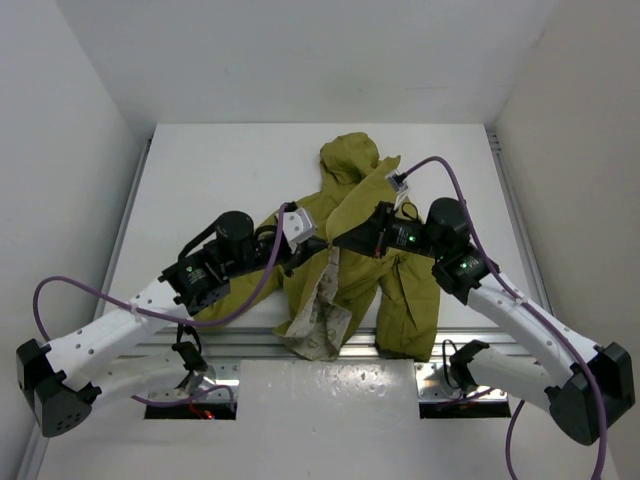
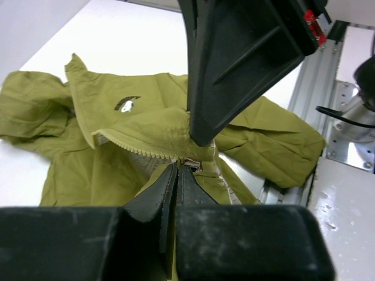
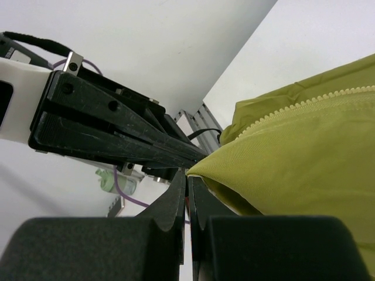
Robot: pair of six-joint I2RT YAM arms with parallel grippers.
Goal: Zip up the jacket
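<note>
Jacket logo dark, illegible; R gripper pinching edge nr zip.

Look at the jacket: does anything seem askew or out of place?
The jacket lies crumpled rather than flat, and its lower part, cream lining turned out, spills over the near edge of the table.

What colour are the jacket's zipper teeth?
The zipper teeth are yellowish olive, much like the olive-green jacket; clearest in the left wrist view.
</note>
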